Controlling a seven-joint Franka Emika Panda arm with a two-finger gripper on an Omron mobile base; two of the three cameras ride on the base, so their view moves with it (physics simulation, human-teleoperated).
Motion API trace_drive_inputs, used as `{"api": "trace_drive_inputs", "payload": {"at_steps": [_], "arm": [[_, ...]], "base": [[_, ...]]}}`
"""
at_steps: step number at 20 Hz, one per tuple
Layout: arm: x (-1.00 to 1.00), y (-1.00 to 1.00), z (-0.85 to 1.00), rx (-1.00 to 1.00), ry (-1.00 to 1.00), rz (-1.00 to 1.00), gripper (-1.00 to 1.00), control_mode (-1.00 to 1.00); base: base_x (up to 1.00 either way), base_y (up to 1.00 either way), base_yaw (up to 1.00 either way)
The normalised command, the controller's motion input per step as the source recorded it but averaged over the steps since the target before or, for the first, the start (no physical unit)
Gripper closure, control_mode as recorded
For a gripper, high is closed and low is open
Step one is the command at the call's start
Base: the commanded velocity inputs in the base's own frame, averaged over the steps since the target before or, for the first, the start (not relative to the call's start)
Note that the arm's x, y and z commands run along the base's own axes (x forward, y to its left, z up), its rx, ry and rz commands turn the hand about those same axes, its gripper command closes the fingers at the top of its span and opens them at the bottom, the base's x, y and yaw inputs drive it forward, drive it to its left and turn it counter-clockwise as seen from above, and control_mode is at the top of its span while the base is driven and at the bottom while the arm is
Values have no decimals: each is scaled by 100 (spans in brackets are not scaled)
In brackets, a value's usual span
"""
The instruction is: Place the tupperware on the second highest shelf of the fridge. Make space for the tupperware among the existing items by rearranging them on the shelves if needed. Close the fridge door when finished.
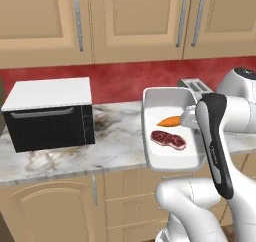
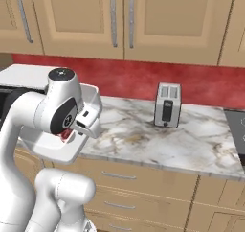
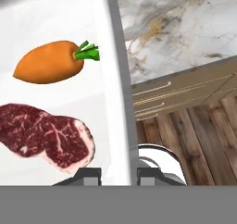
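Gripper (image 3: 119, 174) clamping the right wall of the tupperware (image 1: 165, 103), holding it at centre right of the left base view, over the counter (image 1: 115, 136) edge. Arm covering its right rim there; carrot (image 3: 48, 62) and steak (image 3: 46, 134) lying inside. Hiding mostly behind the arm at left of the right base view.

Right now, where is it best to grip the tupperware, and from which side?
Probably the thin upright wall of the tupperware, from the arm's side, one finger inside and one outside. The gripper is shut on that wall so, clear of carrot and steak.

white tupperware (image 1: 170, 163) above counter edge
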Motion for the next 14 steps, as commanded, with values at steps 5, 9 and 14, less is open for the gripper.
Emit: {"api": "trace_drive_inputs", "payload": {"at_steps": [5,9,14], "arm": [[0,0,0,0,0,0,100,100],[0,0,0,0,0,0,100,100],[0,0,0,0,0,0,100,100]], "base": [[-4,35,18],[-10,39,34],[-13,35,43]]}}
